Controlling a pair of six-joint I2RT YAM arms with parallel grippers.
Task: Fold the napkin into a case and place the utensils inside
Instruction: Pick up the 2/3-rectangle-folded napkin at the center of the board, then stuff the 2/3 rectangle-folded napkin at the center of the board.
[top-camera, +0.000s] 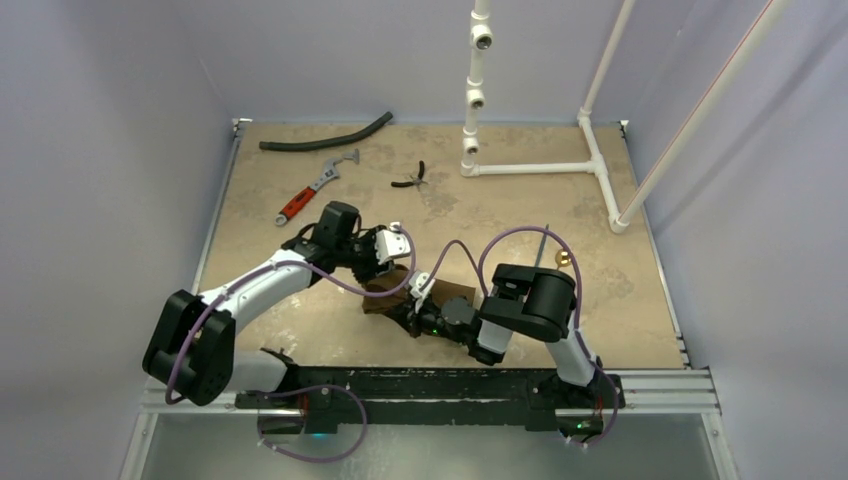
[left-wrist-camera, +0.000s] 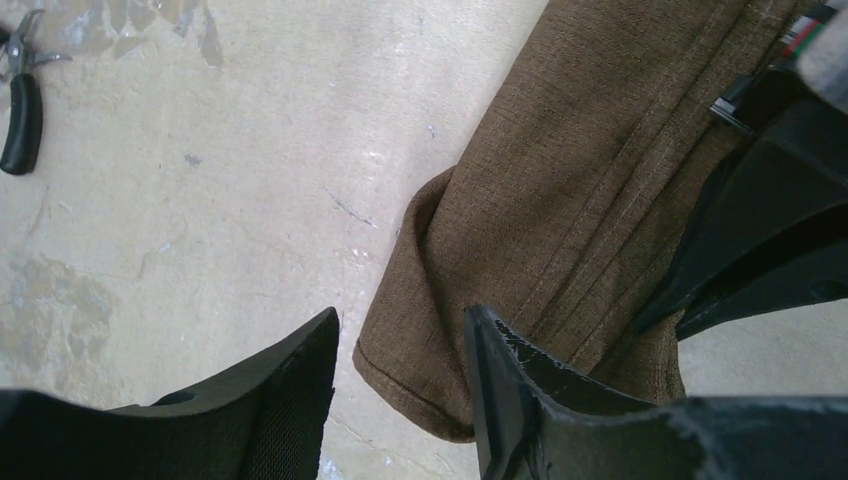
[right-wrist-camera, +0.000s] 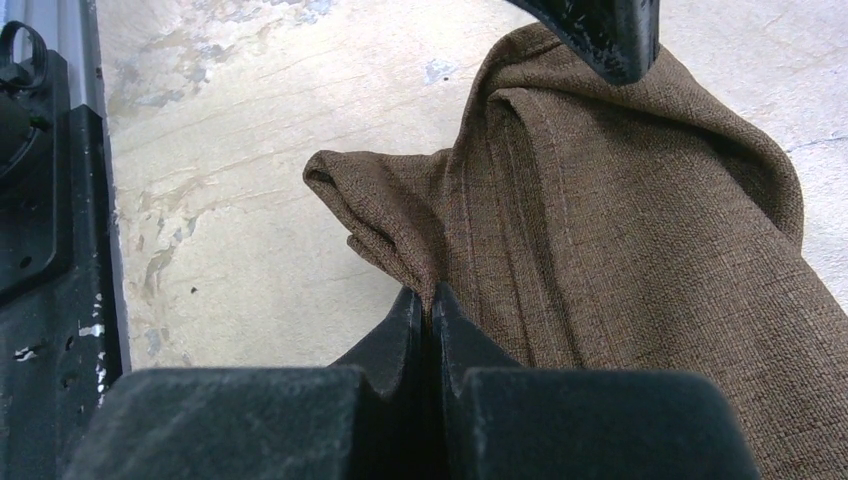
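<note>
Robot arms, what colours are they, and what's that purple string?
The left arm and right arm have white tubes with chunky black joints. The purple string is a cable looping along each arm. The left pincer and right pincer each have two black wedge-shaped fingers.

We see a worktop (top-camera: 600, 230) with a beige, mottled, stone-like surface. It is boxed in by plain pale lavender walls: a left wall (top-camera: 100, 150), a back wall (top-camera: 350, 50) and a right wall (top-camera: 760, 250). A thin metal strip (top-camera: 213, 230) edges its left side, and a black rail (top-camera: 430, 385) runs along its near edge. A white pipe frame (top-camera: 530, 168) stands at the far right. Up close we find the surface scuffed and scratched. The light is even and soft.
</note>
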